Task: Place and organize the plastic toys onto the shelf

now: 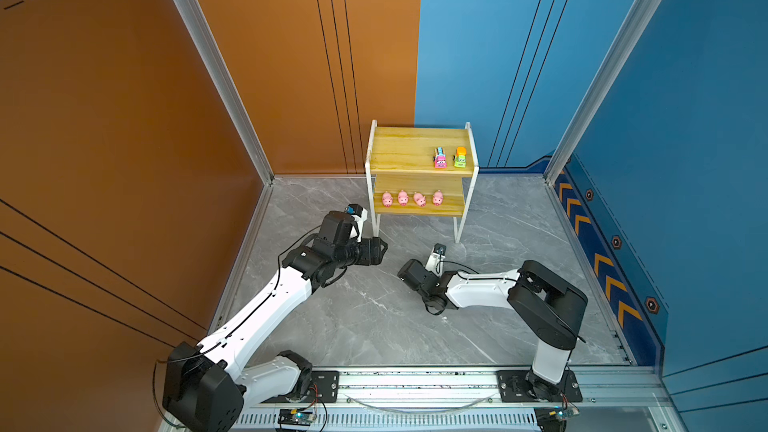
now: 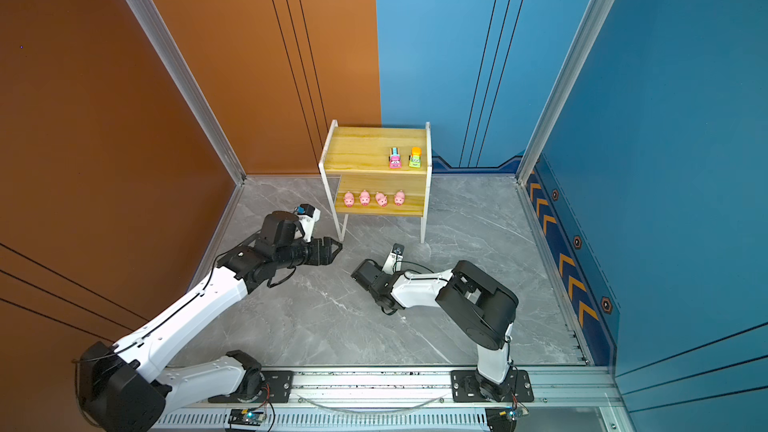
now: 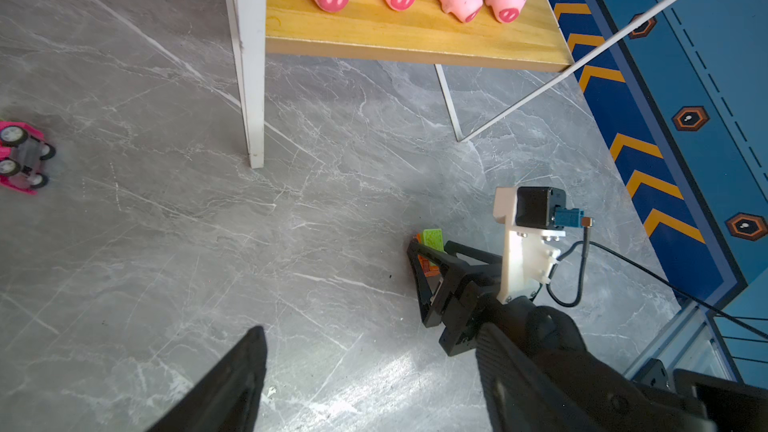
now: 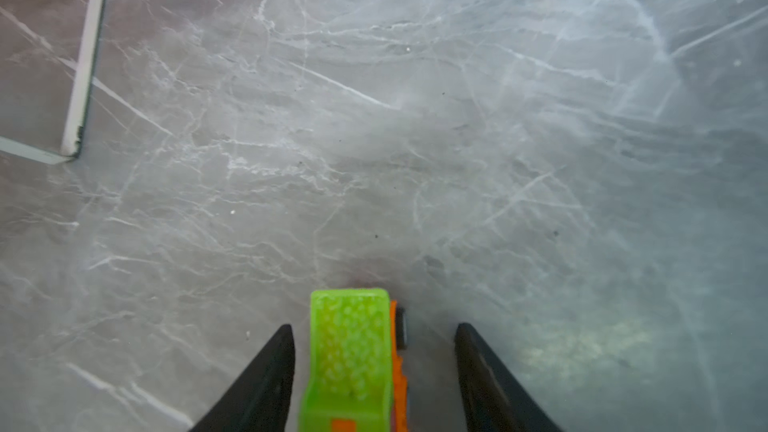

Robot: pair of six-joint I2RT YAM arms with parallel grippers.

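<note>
Fingers of right end effector (image 4: 372,326) spread, straddling green-orange car (image 4: 349,351) on counter (image 4: 415,118), gap each side. Fingers of left end effector (image 1: 383,249) spread wide, nothing between, near shelf (image 1: 415,147) front leg. On counter also overturned pink car (image 3: 20,155), wheels showing. Four pigs (image 1: 403,198) on lower board; two cars (image 1: 440,158) on upper.

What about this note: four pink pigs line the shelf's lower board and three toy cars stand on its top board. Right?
No: both top views show two toy cars on the top board, not three, a pink car and a green car. The four pink pigs do line the lower board.
</note>
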